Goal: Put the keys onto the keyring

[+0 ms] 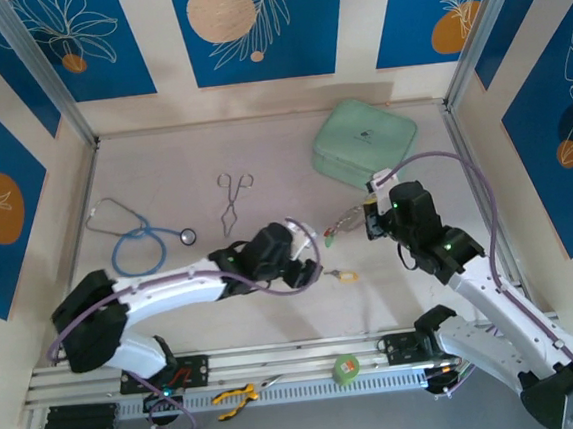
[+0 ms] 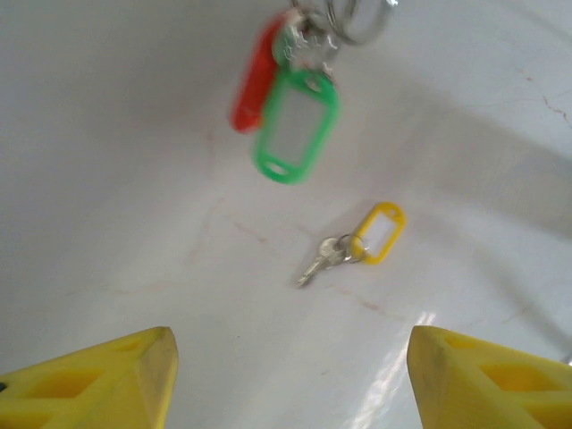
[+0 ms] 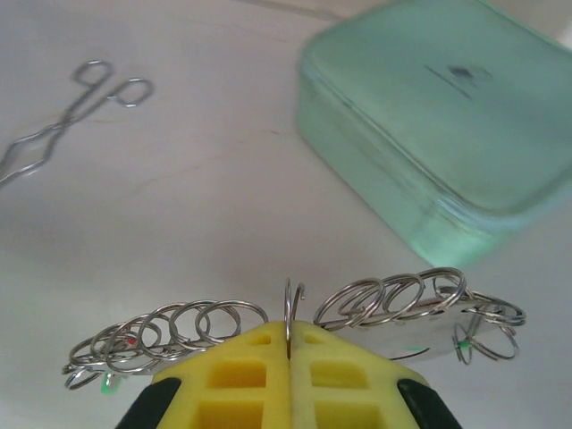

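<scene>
The counter (image 1: 261,156) carries a mint case (image 3: 429,116) well beyond the right jaws, which are clenched on the keyring (image 3: 289,308), a thin, stiff wire loop pinched edge-on, with red and green tagged keys (image 2: 295,125) hanging from it. Ahead of the released, empty left jaws lies the yellow-tagged key (image 2: 344,253). It looks light and slippery, so its plastic tag seems the best hold.

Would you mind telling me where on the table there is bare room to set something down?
Bare table lies behind the stethoscope and forceps, and between the forceps and the green case. It is crowded mid-table: the keyring in the right fingers, the yellow-tagged key, the left fingers.
</scene>
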`<act>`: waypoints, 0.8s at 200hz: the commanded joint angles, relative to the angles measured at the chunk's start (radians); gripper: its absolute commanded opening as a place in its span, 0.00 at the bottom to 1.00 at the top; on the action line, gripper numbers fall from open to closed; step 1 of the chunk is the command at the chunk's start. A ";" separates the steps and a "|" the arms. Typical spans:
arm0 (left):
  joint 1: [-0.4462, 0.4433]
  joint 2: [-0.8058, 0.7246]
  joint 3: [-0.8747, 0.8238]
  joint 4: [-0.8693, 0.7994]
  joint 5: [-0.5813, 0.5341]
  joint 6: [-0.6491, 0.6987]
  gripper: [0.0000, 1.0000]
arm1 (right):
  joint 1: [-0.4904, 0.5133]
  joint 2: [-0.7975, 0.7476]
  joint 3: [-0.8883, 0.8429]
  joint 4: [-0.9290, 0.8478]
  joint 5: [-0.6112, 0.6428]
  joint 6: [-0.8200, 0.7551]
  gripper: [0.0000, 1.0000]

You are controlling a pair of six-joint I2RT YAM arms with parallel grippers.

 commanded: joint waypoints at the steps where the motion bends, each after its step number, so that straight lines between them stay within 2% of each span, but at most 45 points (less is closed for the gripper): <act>1: -0.056 0.104 0.141 -0.156 -0.097 -0.187 0.67 | -0.047 -0.042 0.035 -0.092 0.051 0.127 0.00; 25: -0.067 0.203 0.248 -0.249 -0.126 -0.273 0.59 | -0.075 -0.090 0.030 -0.108 0.064 0.142 0.00; 101: -0.115 0.464 0.510 -0.423 -0.202 -0.401 0.61 | -0.094 -0.166 0.021 -0.124 0.095 0.137 0.00; 160: -0.151 0.575 0.629 -0.522 -0.218 -0.443 0.59 | -0.098 -0.180 0.020 -0.117 0.088 0.129 0.00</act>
